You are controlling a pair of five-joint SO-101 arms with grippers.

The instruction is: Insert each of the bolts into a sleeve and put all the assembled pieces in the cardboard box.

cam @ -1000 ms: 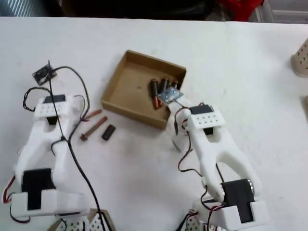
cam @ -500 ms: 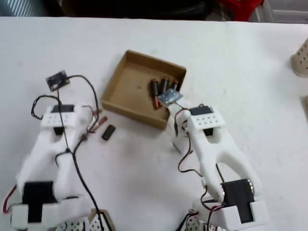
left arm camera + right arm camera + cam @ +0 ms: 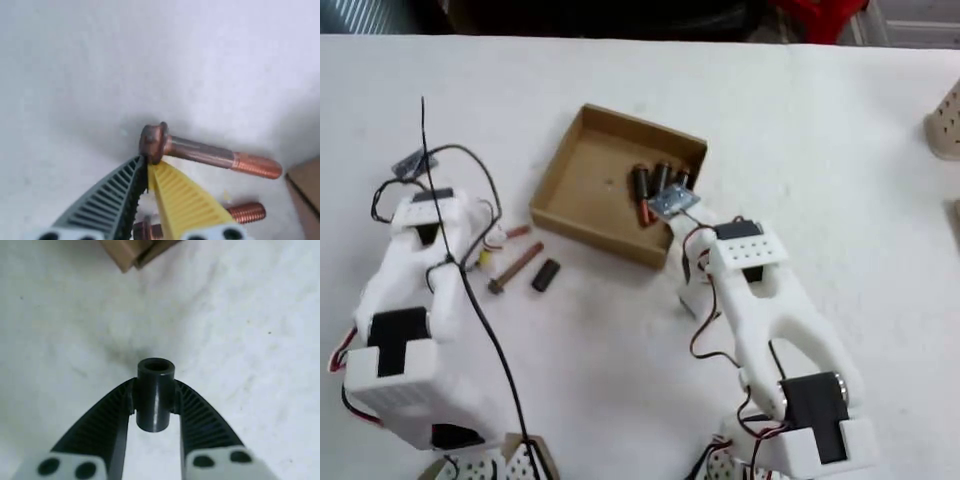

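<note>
Drawn back leftward off bolt (image 3: 200,152): left gripper (image 3: 146,167), tips closed against its head, gripping nothing. Right gripper (image 3: 155,387) clamped on upright sleeve (image 3: 156,412) near box (image 3: 600,240). Risk: closed tips shoving bolt aside, not grasping.

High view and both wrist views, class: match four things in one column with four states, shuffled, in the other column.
Things:
1. cardboard box
2. bolt
3. right gripper
4. left gripper

States:
a. jaws shut, tips at the bolt's head
b. holds assembled pieces
c. lies flat on the table
d. jaws clamp a black sleeve

Pairs: 1-b, 2-c, 3-d, 4-a.
</note>
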